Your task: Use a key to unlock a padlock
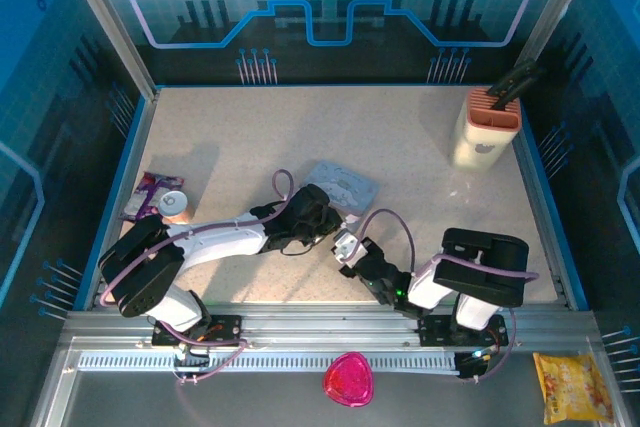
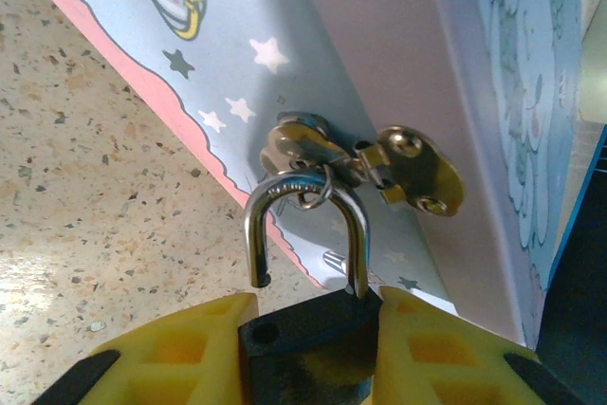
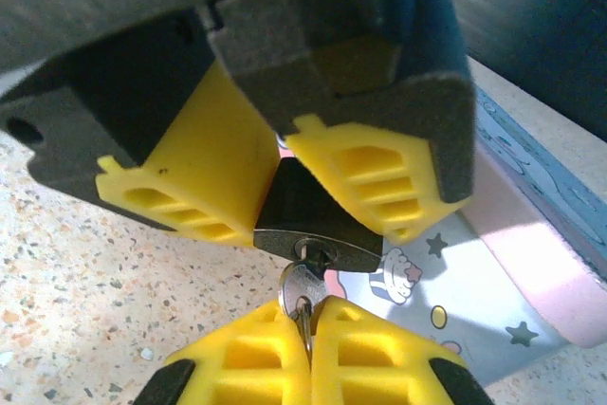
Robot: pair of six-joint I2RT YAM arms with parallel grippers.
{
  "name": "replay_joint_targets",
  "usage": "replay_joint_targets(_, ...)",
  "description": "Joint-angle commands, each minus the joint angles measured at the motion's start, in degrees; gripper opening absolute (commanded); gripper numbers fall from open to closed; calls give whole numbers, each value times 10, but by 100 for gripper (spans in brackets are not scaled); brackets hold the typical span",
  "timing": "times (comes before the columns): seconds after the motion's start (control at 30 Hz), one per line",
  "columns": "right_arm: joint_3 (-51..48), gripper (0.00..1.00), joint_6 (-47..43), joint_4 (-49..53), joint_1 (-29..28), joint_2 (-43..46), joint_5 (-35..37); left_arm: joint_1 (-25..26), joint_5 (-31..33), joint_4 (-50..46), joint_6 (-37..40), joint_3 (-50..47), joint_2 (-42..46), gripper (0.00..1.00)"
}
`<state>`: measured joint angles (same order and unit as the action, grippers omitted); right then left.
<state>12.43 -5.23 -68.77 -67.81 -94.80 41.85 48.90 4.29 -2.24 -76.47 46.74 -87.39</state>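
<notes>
Beside the cartoon tin (image 2: 379, 64), the padlock (image 3: 313, 220) is being clamped by the left gripper (image 3: 289, 177), the key (image 3: 302, 291) pinched by the right gripper (image 3: 308, 318); skewed twisting could bend it.

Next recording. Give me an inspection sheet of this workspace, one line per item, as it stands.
Surface: speckled table, no spills seen.
Job's things: padlock hooked through the hasp of the tin, one shackle leg free; key in keyhole.
Clutter: purple packet, beige holder, pink object, yellow bag.
Grippers: left gripper shut on padlock; right gripper shut on key.
Cables: purple cables looped over both arms.
Surroundings: blue printed panels.
</notes>
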Motion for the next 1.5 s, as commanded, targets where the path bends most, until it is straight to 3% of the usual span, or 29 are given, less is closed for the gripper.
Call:
replay_joint_targets(0.0,11,3,55,-37,-1,27,-44,18,-34,42,-4,14,-11,0)
replay_joint_targets(0.13,-5,9,79,-46,1,25,-41,18,-30,31,3,15,-10,3)
replay_joint_targets(0.3,-17,16,140,-15,13,40,-94,17,-17,23,23,7,-19,4)
replay_joint_targets(0.47,-30,39,179,19,33,90,-158,15,-1,-8,85,22,-37,4)
replay_joint_targets(0.77,20,44,256,370,129,297,-279,15,33,-45,182,20,-67,4)
replay_joint_targets(0.97,25,44,307,507,188,389,-317,17,46,-67,225,28,-89,9)
replay_joint_targets(1.2,43,44,363,585,204,426,-336,21,64,-75,259,18,-65,30)
replay_joint_targets(1.47,70,42,431,559,203,379,-392,19,108,-74,351,-21,48,57)
